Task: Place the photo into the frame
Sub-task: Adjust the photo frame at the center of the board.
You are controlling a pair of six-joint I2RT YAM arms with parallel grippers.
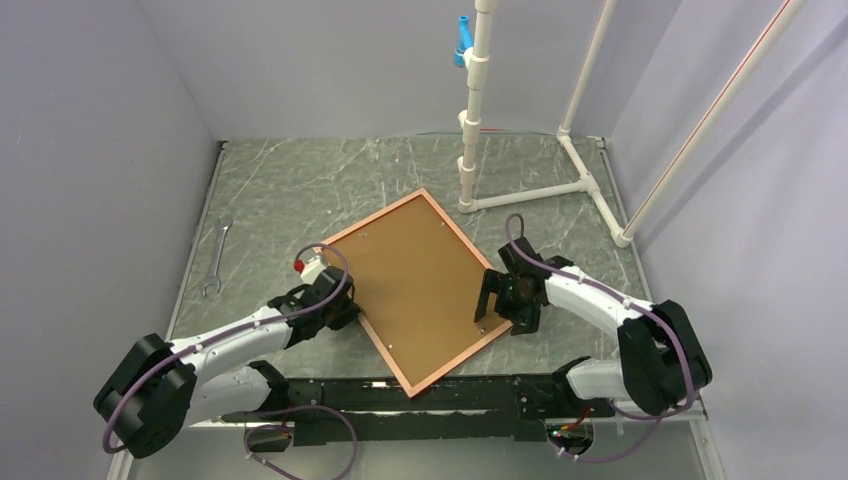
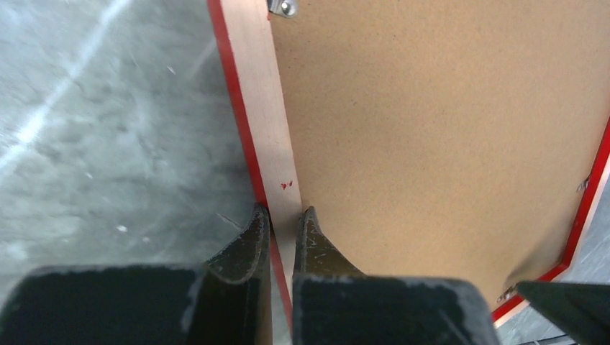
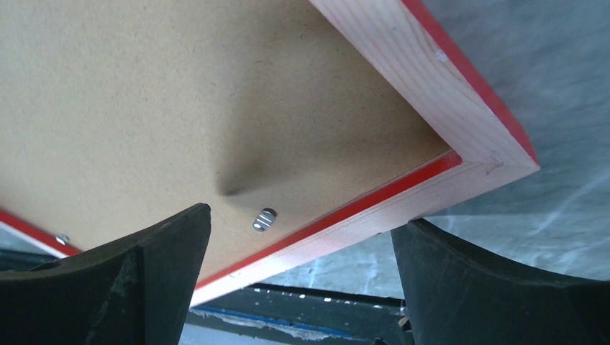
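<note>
One frame (image 2: 260,122) edge pinched by left jaws, right jaws wide

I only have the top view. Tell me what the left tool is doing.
Observer: The left tool is shut on the frame's edge, pinching the bare wood strip.
Operator: Now the right tool.
Observer: The right tool is open and straddles the frame's edge near a corner.
Operator: Describe what lies between its fingers.
Observer: A small metal tab sits on the board, just inside the frame's red lip.
</note>
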